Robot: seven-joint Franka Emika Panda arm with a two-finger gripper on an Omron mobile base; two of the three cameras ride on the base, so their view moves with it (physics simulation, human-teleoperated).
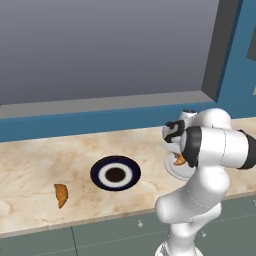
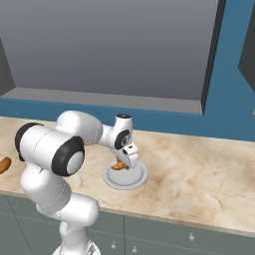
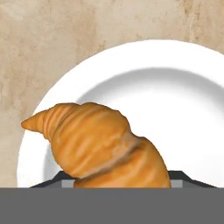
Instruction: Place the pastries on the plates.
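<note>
Marble-look counter (image 1: 30, 165), hard and flat. Navy ringed plate (image 1: 115, 173) glossy, empty; pale plate (image 2: 125, 180) smooth, shallow-rimmed, under the gripper (image 2: 124, 162). Gripper looks closed on a croissant (image 3: 103, 146) just above that plate, its fingertips showing on both sides. Second croissant (image 1: 61, 194) lies on the counter left of the navy plate. Croissants probably light, flaky, crushable: pinch mid-body gently.

No text, label, brand, number or sign can be read anywhere in these views.
</note>
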